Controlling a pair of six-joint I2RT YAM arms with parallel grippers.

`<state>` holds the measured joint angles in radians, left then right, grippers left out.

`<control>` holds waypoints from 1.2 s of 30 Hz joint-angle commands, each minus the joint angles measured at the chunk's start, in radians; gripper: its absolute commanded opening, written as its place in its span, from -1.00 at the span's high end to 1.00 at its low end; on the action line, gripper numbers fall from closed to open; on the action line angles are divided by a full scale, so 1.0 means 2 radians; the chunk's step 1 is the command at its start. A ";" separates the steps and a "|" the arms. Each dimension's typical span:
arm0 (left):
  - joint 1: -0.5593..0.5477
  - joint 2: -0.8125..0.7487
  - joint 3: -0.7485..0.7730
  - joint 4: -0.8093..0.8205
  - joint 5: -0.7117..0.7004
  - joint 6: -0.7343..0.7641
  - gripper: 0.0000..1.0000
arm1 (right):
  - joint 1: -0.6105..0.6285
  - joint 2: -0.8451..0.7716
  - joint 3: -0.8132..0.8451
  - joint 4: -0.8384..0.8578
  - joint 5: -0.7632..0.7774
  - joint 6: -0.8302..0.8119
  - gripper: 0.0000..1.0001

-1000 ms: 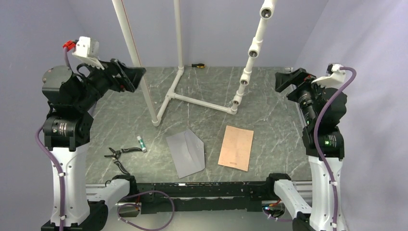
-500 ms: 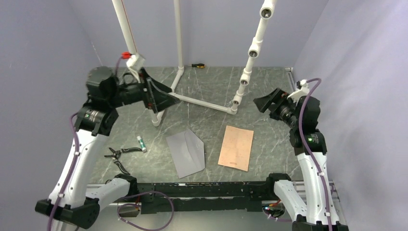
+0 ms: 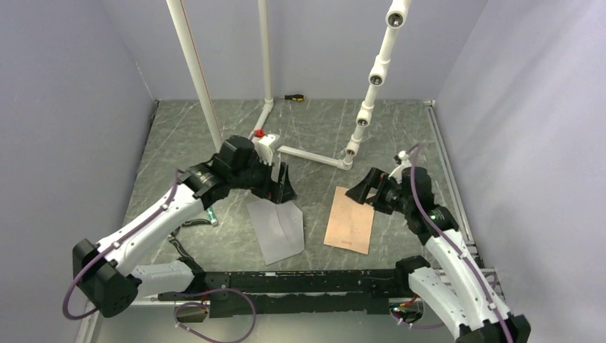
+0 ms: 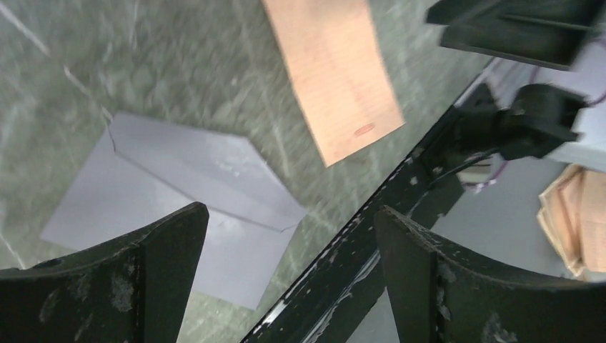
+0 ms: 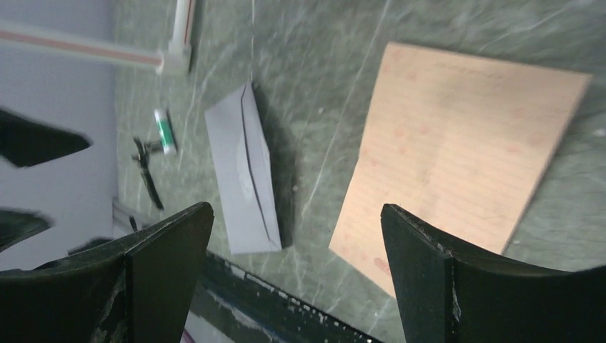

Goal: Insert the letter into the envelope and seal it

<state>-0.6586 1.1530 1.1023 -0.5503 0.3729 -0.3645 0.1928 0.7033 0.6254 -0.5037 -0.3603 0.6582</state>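
Overhead, the left gripper [image 3: 281, 189] hangs over the far end of the envelope [image 3: 277, 232], which lies flat on the dark marbled table [image 3: 179, 136] near its front edge, pointed flap turned toward the letter [image 3: 351, 221]. The letter rests just beside the envelope, apart from it, and the right gripper [image 3: 363, 187] hovers at its far right corner. A glue stick [image 3: 212, 216] and a pair of pliers [image 3: 179, 244] lie to the left, partly under the left arm, and a screwdriver [image 3: 294, 96] sits by the back wall behind a white pipe frame [image 3: 266, 64]. From the left wrist, the left gripper [image 4: 289, 214] is spread wide with nothing between its fingers [image 4: 161, 268]. The envelope [image 4: 179, 179] is below, the letter [image 4: 332, 71] beyond it, and the black rail [image 4: 357, 275] at the table's front edge runs diagonally. The picture is blurred. From the right wrist, the right gripper [image 5: 296, 213] is likewise released, jaws far apart and holding nothing. The letter [image 5: 457, 150] lies flat under its right finger and the envelope [image 5: 246, 171] lies further off. The glue stick [image 5: 164, 132] and pliers [image 5: 146, 171] lie past the envelope.
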 commanded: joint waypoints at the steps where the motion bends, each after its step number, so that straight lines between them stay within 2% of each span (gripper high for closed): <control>1: -0.036 0.020 -0.042 0.010 -0.097 -0.047 -0.86 | 0.105 0.040 -0.002 0.032 0.084 0.037 -0.86; 3: -0.048 0.023 -0.067 0.010 -0.124 -0.063 -0.86 | 0.163 0.061 -0.008 0.043 0.120 0.050 -0.88; 6: -0.052 0.026 -0.107 0.017 -0.139 -0.087 -0.82 | 0.217 0.100 -0.011 0.055 0.152 0.065 -0.88; 9: -0.054 0.031 -0.141 0.025 -0.149 -0.109 -0.66 | 0.259 0.146 -0.002 0.057 0.185 0.067 -0.81; 12: -0.054 0.038 -0.158 0.034 -0.158 -0.121 -0.46 | 0.271 0.176 0.021 0.008 0.245 0.084 -0.77; 15: -0.054 0.050 -0.169 0.051 -0.151 -0.122 -0.35 | 0.264 0.181 0.042 -0.039 0.318 0.092 -0.77; 19: -0.054 0.074 -0.158 0.062 -0.138 -0.106 -0.20 | 0.191 0.177 0.046 -0.080 0.335 0.090 -0.77; 21: -0.053 0.086 -0.134 0.062 -0.130 -0.089 -0.19 | 0.141 0.162 0.035 -0.082 0.324 0.078 -0.76; 24: -0.054 0.105 -0.091 0.065 -0.114 -0.063 -0.22 | 0.067 0.138 0.004 -0.049 0.294 0.043 -0.77; 27: -0.054 0.135 -0.048 0.072 -0.097 -0.045 -0.25 | -0.003 0.138 -0.032 0.008 0.230 0.019 -0.76; 30: -0.054 0.170 -0.013 0.081 -0.082 -0.036 -0.28 | -0.041 0.159 -0.057 0.053 0.191 0.020 -0.72; 32: -0.054 0.196 0.007 0.089 -0.074 -0.033 -0.36 | -0.057 0.171 -0.064 0.073 0.176 0.021 -0.69; 36: -0.052 0.267 0.054 0.114 -0.055 -0.032 -0.65 | -0.083 0.178 -0.086 0.112 0.129 0.009 -0.59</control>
<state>-0.7628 1.5757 1.1267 -0.3859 0.1974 -0.4568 0.0681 1.0584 0.4789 -0.4282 0.0238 0.7143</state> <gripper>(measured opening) 0.774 0.821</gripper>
